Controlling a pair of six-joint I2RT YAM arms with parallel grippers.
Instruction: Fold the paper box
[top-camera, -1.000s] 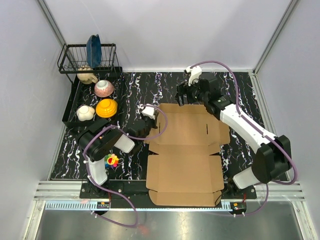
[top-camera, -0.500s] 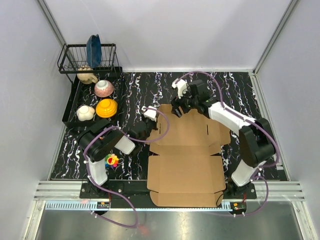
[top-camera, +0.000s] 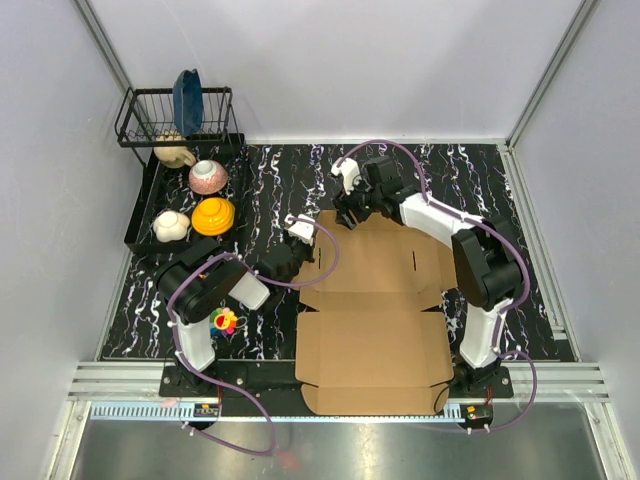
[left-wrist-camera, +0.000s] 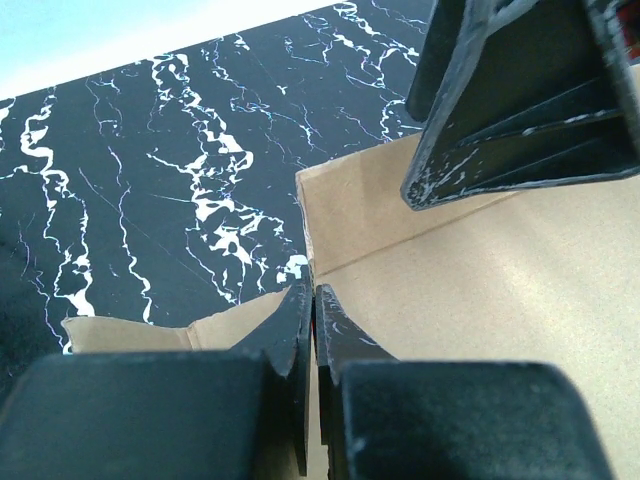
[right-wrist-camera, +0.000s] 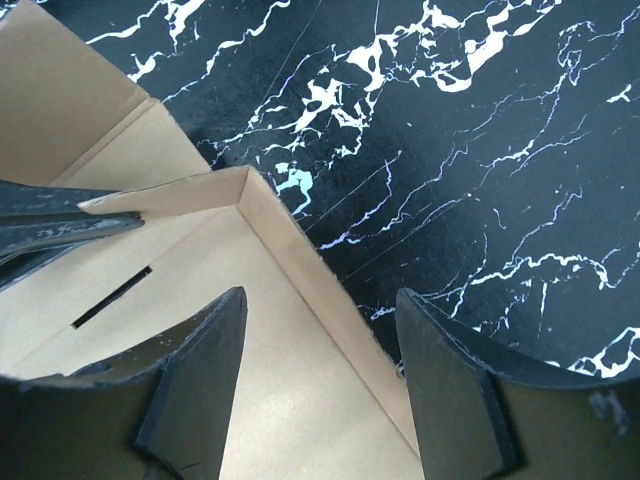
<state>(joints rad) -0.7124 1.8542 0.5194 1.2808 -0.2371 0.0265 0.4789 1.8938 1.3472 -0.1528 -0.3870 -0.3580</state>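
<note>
**Paper box** (top-camera: 370, 330), flat on the counter (top-camera: 270, 180) between the two arms, its far-left corner under work. **Left end effector** (left-wrist-camera: 313, 305): fingers closed on a thin side flap (right-wrist-camera: 170, 195), which stands raised off the counter at that corner. **Right end effector** (right-wrist-camera: 320, 300): fingers apart, poised astride the far edge just beside the held flap, gripping nothing.

**Risks, as judged:**
- The two end effectors sit very near each other and could collide.
- With no hold on the main panel, a pull on the flap may drag the whole sheet or bend it off its crease.
- A shallow pinch could slip.

**Obscured:**
- The overhead view hides the corner beneath the right arm (top-camera: 440, 215).
- The depth of the pinch cannot be read.
- The near panels lie outside both wrist views
</note>
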